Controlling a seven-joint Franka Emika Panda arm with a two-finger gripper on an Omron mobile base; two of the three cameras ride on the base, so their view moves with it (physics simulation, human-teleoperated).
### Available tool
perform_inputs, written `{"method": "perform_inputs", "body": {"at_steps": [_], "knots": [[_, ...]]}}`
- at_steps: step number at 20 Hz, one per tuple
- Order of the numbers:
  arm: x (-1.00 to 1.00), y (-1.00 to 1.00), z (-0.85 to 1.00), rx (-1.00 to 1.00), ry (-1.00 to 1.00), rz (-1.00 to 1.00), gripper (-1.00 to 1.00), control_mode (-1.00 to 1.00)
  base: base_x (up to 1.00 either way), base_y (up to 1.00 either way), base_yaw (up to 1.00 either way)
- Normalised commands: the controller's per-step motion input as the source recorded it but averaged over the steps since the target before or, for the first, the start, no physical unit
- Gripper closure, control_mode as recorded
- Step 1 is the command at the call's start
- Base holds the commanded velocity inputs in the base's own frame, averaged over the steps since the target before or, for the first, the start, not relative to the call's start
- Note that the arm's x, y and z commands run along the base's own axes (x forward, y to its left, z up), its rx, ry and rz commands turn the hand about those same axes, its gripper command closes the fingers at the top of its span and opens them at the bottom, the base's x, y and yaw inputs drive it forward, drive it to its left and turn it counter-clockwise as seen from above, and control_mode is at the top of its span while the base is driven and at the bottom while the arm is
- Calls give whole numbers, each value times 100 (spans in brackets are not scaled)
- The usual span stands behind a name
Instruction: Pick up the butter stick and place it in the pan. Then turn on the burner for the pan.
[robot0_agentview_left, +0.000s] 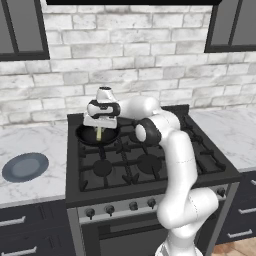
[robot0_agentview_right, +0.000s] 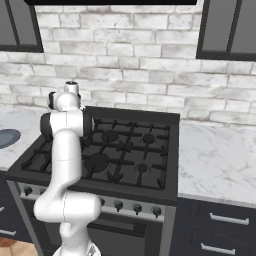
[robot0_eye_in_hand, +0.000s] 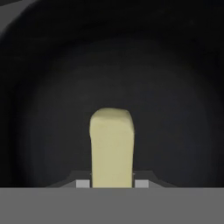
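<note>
While clamped on the butter stick (robot0_eye_in_hand: 111, 146), jaws hang over the pan (robot0_agentview_left: 89, 136) — back-left burner.

The left base view looks forward and down from behind the pincer (robot0_agentview_left: 99, 131), on its left, taking in the whole stove (robot0_agentview_left: 150, 165) from middling range. The right base view faces the same stove (robot0_agentview_right: 150, 150) from behind on the pincer's right. Both share the burner grates, knob row and brick wall. The hand view rides on the pincer itself and looks straight along its fingers, very close above the pan (robot0_eye_in_hand: 175, 87).
</note>
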Motion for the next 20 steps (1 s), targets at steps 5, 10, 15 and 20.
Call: {"method": "perform_inputs", "body": {"at_steps": [5, 10, 15, 20], "knots": [[0, 0, 0, 0, 0, 0, -100, -100, 0, 0, 0], [0, 0, 0, 0, -1, 0, -100, -100, 0, 0, 0], [-25, 0, 20, 0, -9, 0, -100, -100, 0, 0, 0], [-60, 0, 30, 0, -9, 0, -100, -100, 0, 0, 0]]}}
